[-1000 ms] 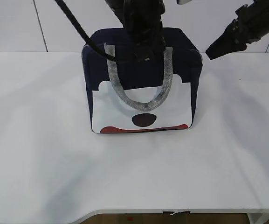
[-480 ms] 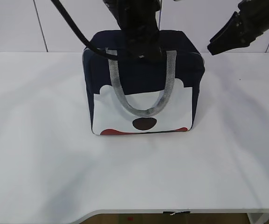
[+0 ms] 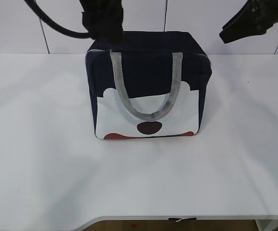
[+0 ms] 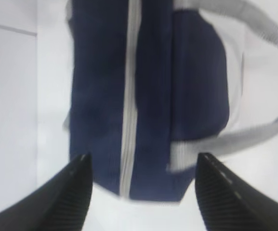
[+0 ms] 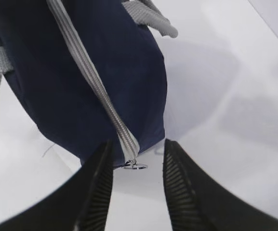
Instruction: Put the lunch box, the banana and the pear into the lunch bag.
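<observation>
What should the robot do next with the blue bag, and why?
Probably leave it as it is and draw both arms back. The lunch bag looks zipped shut along its grey zipper, the ring pull lies beyond the right gripper's open fingers, and the left gripper hangs open, holding nothing.

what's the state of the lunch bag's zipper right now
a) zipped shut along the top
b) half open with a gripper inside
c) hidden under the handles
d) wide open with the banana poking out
a: the grey zipper runs closed along the top of the lunch bag, with its ring pull at the end in the right wrist view.
</observation>
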Available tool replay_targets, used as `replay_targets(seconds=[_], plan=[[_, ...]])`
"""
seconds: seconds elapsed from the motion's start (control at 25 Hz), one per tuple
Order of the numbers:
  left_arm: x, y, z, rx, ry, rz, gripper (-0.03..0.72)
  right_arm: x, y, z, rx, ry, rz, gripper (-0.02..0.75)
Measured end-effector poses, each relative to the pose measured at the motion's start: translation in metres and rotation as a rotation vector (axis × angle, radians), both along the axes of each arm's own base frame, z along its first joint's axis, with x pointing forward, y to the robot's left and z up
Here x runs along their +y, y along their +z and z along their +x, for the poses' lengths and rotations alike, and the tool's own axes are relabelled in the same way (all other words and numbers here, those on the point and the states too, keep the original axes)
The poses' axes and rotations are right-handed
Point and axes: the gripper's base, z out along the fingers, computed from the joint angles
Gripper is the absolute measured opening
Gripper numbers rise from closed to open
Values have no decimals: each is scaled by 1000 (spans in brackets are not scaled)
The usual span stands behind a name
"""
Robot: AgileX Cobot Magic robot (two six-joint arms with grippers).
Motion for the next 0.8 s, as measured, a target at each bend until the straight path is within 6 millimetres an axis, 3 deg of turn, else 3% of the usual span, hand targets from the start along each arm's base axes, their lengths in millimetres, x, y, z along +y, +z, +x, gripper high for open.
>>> replay_targets(seconds=[0.28, 0.56, 0.8], plan=[[48, 46, -7, -51, 223, -113, 489, -2, 26, -17, -25, -45, -39, 296], [121, 63, -17, -11, 452, -229, 488, -3, 60, -43, -30, -159, -30, 296], [155, 77, -44, 28, 507, -404, 488, -8, 85, -66, 38, -390, 17, 296]])
